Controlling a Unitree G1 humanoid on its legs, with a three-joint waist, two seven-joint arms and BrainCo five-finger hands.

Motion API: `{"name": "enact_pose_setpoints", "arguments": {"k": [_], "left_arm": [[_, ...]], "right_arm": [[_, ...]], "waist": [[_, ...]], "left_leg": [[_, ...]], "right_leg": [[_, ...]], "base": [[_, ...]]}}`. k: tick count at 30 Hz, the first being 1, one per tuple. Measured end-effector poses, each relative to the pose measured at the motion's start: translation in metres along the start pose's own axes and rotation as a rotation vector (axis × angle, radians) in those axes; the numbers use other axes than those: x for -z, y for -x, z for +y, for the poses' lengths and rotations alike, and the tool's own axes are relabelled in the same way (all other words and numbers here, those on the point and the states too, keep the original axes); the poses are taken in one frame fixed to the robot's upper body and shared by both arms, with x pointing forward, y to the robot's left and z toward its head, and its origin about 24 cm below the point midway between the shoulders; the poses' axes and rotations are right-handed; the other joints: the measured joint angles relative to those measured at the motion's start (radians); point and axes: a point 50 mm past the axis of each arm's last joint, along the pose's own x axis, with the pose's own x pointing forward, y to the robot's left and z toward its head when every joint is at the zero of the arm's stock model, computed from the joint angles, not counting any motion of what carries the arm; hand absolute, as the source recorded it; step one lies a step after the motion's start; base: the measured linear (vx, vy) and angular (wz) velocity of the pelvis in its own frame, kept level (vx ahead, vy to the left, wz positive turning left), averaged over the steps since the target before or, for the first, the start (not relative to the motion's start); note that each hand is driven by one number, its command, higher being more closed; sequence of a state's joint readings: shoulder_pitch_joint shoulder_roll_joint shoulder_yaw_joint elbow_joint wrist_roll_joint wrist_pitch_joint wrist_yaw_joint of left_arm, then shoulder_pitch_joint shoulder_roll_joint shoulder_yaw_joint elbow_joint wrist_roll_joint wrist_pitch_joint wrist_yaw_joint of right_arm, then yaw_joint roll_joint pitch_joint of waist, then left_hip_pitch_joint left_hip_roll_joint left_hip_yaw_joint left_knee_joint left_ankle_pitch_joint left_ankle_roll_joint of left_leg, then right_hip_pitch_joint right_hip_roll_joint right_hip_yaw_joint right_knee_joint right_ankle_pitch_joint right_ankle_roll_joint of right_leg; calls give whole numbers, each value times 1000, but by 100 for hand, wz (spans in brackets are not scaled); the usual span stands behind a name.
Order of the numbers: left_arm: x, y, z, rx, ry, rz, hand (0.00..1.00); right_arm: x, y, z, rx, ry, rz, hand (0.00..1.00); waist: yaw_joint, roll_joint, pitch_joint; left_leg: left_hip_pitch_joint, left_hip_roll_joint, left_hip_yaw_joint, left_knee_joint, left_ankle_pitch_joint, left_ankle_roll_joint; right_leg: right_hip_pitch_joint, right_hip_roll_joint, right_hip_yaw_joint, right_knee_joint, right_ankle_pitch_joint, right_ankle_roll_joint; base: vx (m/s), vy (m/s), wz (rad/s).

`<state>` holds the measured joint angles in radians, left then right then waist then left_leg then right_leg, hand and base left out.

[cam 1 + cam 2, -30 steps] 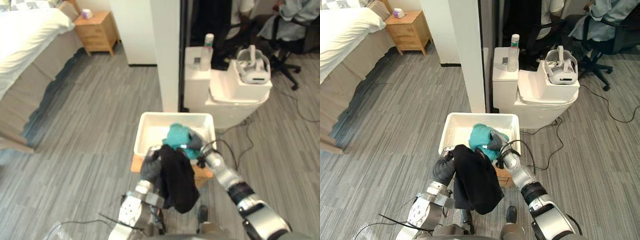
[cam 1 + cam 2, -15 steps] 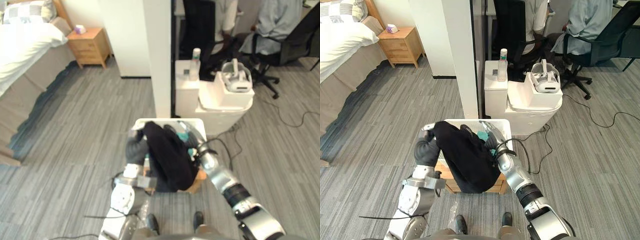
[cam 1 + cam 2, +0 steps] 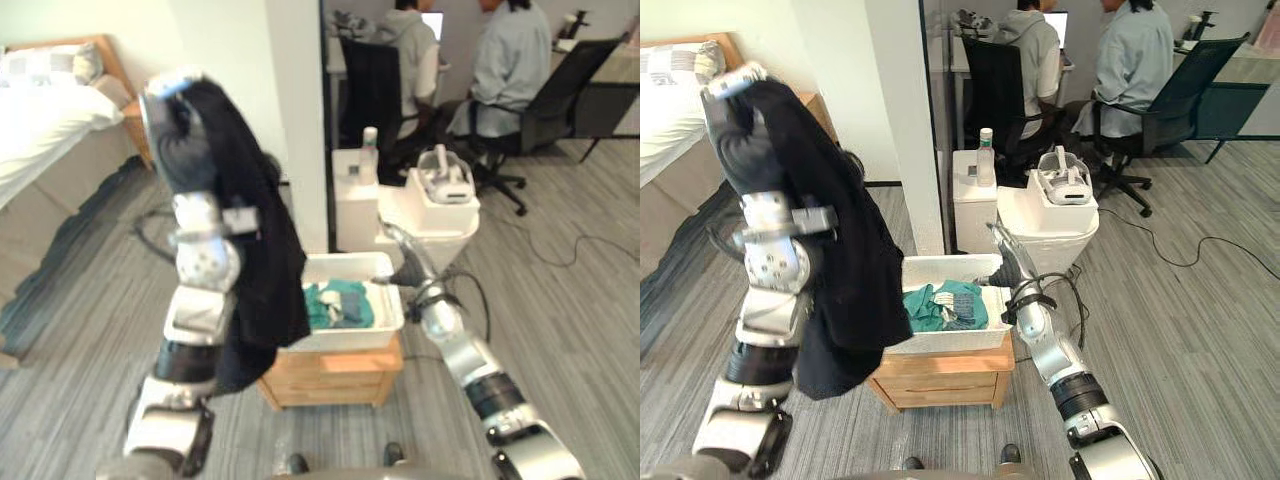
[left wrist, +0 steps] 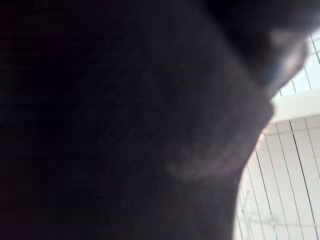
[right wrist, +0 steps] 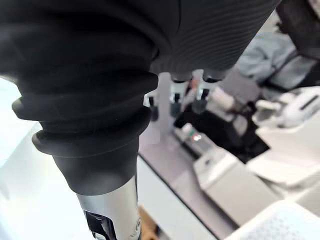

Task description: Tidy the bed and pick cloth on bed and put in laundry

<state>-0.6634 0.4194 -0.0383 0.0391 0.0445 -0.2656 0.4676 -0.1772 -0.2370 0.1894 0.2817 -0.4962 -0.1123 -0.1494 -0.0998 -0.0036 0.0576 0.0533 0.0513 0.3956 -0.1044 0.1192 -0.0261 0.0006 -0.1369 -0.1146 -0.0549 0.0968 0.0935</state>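
My left hand (image 3: pixel 172 128) is raised high at the left, its fingers curled into a black cloth (image 3: pixel 262 262). The cloth hangs down over the forearm, its lower edge level with the basket. It covers the left wrist view as a dark mass (image 4: pixel 125 125). A white laundry basket (image 3: pixel 352 336) sits on a low wooden stand (image 3: pixel 330 372) and holds a teal cloth (image 3: pixel 336 303). My right hand (image 3: pixel 400 256) is over the basket's right rim with straight fingers (image 5: pixel 174 94) and holds nothing.
A white pillar (image 3: pixel 296 120) rises just behind the basket. Beside it stands a white cabinet (image 3: pixel 430 222) with a headset (image 3: pixel 442 184) and a bottle (image 3: pixel 369 152). The bed (image 3: pixel 40 135) is at the far left. Two people sit on office chairs (image 3: pixel 545 110) at the back.
My left arm has swung up from basket height, lifting the black cloth. My right hand has left the teal cloth for the basket's right rim. The camera has tilted up.
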Motion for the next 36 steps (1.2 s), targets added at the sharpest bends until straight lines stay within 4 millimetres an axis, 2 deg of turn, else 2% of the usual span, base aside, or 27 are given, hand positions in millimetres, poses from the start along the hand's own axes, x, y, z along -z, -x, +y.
{"name": "enact_pose_setpoints", "arguments": {"k": [2,5,8,10,15,19,21,26,31,33,34,36], "left_arm": [[8,-12,3,11,-66,22,100],[22,-28,12,32,-192,66,100],[27,-45,19,62,-290,73,100],[28,-56,23,65,-346,78,100],[29,-74,24,74,-433,84,100],[33,-82,15,117,-514,88,100],[39,-80,16,129,-553,114,100],[43,-78,14,137,-554,131,100],[36,-62,-22,187,-431,102,100],[40,-44,-36,230,-386,112,100],[44,-24,-45,261,-345,138,100],[46,-4,-53,292,-298,162,100]], "right_arm": [[14,16,0,-3,-18,50,0],[40,46,5,-32,-39,164,0],[59,76,12,-55,-64,256,0],[65,90,18,-91,-74,289,0],[68,105,28,-119,-100,318,0],[67,109,35,-127,-136,328,0],[66,107,40,-132,-151,327,0],[54,98,49,-156,-167,276,0],[48,92,52,-162,-167,249,0],[48,89,50,-144,-164,244,0],[47,85,48,-132,-160,236,0],[47,81,47,-117,-156,233,0]], "waist": [[-8,-4,-2],[-37,-13,-7],[-57,-18,-10],[-67,-19,-10],[-105,-24,-11],[-112,-26,-6],[-137,-26,3],[-168,-28,55],[-185,-27,110],[-188,-24,114],[-188,-17,121],[-185,-10,125]], "left_leg": [[-4,0,8,0,-1,0],[-5,0,13,0,-1,0],[-20,1,19,0,-1,-1],[-31,0,24,0,-1,0],[-63,1,40,0,-1,0],[-101,2,73,0,-1,0],[-118,1,92,0,-1,0],[-157,0,158,0,-1,0],[-169,-1,184,0,-1,0],[-178,-1,185,0,-2,0],[-179,0,185,0,-2,-1],[-179,0,185,0,-5,-6]], "right_leg": [[-7,1,8,-2,1,-2],[-10,0,10,-2,2,-3],[-29,1,17,0,2,-3],[-43,3,30,0,4,-5],[-87,4,43,2,14,-19],[-144,10,80,4,17,-23],[-170,12,101,8,17,-24],[-246,15,156,17,25,-35],[-275,14,170,16,51,-26],[-287,13,168,14,75,-18],[-287,14,165,8,82,-14],[-286,14,165,3,88,-13]], "base": [[26,-8,-13],[17,-5,-3],[22,-13,-8],[18,-8,-13],[1,-9,-10],[-10,-18,-25],[0,-17,-32],[6,-23,-38],[44,-33,-20],[86,-39,-7],[106,-38,-7],[89,-19,-5]]}}
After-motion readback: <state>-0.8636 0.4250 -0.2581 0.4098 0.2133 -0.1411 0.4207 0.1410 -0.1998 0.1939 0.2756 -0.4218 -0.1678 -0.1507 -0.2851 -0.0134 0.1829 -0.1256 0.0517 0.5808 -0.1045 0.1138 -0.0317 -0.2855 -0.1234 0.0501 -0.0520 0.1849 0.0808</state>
